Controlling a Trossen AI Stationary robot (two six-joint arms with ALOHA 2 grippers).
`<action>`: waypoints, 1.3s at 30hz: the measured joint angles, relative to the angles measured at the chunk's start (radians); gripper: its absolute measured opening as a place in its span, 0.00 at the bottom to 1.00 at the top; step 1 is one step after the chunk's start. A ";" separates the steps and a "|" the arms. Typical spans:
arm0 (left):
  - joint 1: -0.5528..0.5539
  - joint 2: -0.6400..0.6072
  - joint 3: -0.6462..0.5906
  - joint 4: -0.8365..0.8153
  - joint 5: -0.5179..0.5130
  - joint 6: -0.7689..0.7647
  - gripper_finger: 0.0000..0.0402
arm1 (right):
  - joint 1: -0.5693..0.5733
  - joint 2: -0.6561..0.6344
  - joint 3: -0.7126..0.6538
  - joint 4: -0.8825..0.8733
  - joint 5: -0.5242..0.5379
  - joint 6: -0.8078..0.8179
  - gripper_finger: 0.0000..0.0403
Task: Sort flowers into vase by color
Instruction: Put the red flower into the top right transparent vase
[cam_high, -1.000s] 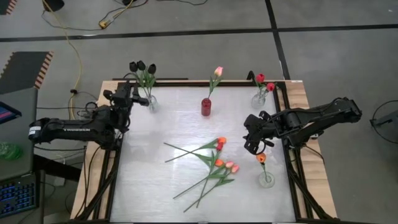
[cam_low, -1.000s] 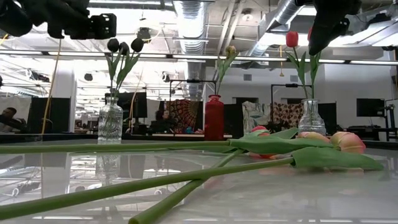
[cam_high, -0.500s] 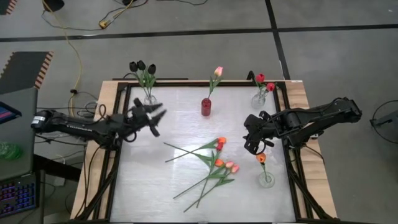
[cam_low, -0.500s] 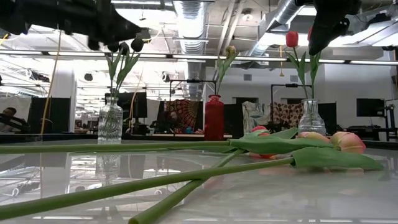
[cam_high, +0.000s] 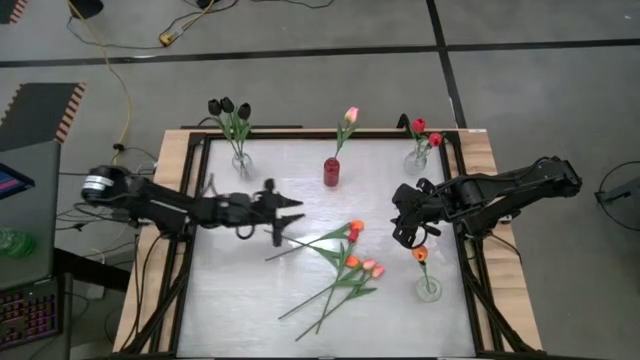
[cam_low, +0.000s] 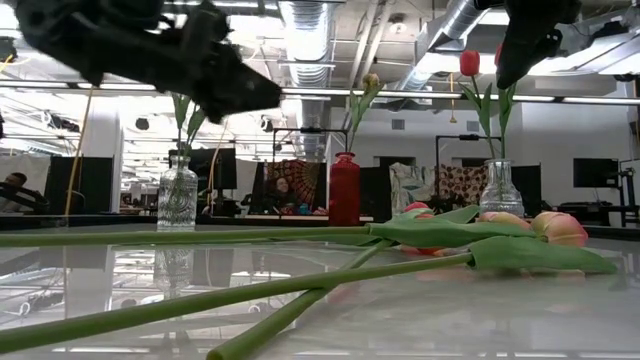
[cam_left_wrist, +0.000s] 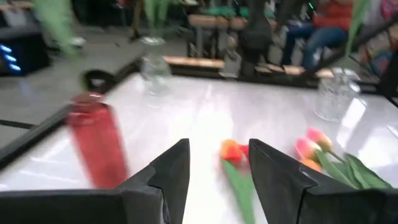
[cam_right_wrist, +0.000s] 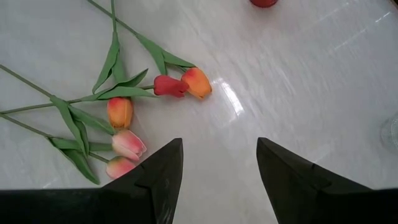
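Several loose tulips (cam_high: 345, 260) lie flat in a crossed heap on the white table, with red, orange and pink heads (cam_right_wrist: 168, 85). My left gripper (cam_high: 290, 222) is open above the table's middle, just behind the heap's stem ends, pointing at an orange head (cam_left_wrist: 231, 151). My right gripper (cam_high: 405, 228) hangs open right of the heap. Black tulips stand in a clear vase (cam_high: 240, 160), a pink one in a red vase (cam_high: 331, 172), red ones in a clear vase (cam_high: 417, 158), an orange one in a clear vase (cam_high: 428, 288).
The four vases stand along the far edge and at the near right. A raised dark frame (cam_high: 190, 250) borders the table. Bare white tabletop (cam_high: 240, 300) lies near and left of the heap. In the low view, stems (cam_low: 200, 300) stretch across the foreground; people sit in the room beyond.
My left arm has swung from beside the black-tulip vase at the far left toward the table's middle and the loose tulips, reaching out long and low. My right arm and the flowers have stayed still.
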 joint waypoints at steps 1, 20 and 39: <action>0.000 0.043 0.030 -0.006 0.018 0.000 0.38 | 0.000 0.000 0.000 0.000 0.000 0.000 0.58; -0.012 0.463 0.645 -0.659 0.204 -0.321 0.38 | 0.000 0.000 0.000 0.000 -0.001 0.000 0.58; -0.081 0.642 0.714 -0.663 0.432 -0.696 0.38 | 0.000 0.000 0.000 0.017 -0.001 0.000 0.58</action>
